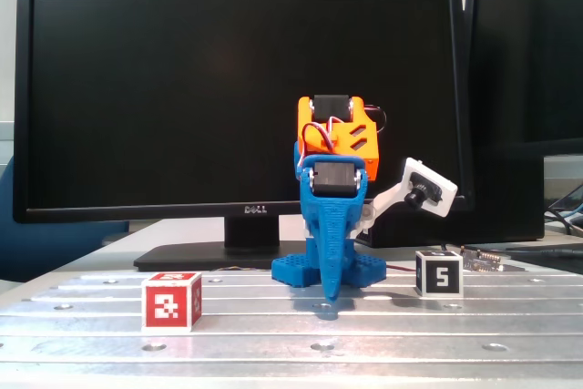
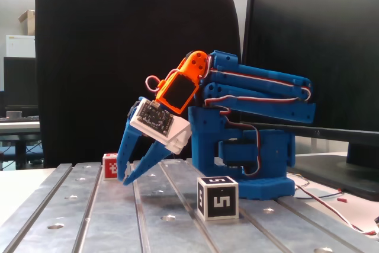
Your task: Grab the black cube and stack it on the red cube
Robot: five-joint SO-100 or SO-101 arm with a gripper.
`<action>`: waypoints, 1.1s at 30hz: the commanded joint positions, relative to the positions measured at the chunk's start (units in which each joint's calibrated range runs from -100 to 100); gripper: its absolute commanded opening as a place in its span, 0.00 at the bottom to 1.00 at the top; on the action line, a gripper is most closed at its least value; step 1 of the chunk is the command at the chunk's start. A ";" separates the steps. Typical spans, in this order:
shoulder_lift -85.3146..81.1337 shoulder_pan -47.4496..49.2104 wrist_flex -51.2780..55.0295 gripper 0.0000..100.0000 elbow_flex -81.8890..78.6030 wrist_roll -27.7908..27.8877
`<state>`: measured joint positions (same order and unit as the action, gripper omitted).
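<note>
The red cube (image 1: 171, 301) stands on the metal table at the front left in a fixed view. In another fixed view the red cube (image 2: 109, 166) shows far back, partly behind the fingers. The black cube (image 1: 439, 273) with a white "5" sits right of the arm's base; the other fixed view has the black cube (image 2: 217, 198) in the foreground. My blue gripper (image 1: 330, 301) points down at the table between the two cubes, touching neither. Seen from the side, my gripper (image 2: 124, 180) has its fingertips meeting just above the surface, empty.
The slotted aluminium table (image 1: 364, 334) has bolt holes along its grooves. The arm's blue base (image 2: 260, 170) stands behind the gripper. A Dell monitor (image 1: 246, 88) fills the back, with cables (image 1: 483, 260) at the right. A black chair back (image 2: 118, 45) stands behind the table.
</note>
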<state>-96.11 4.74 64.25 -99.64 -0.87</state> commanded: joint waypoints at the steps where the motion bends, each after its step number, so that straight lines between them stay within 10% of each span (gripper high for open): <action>1: 0.29 -0.20 0.18 0.01 -0.09 -0.03; 33: 0.45 0.02 -1.61 0.01 3.26 -3.76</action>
<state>-96.03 4.44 62.70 -99.28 -4.28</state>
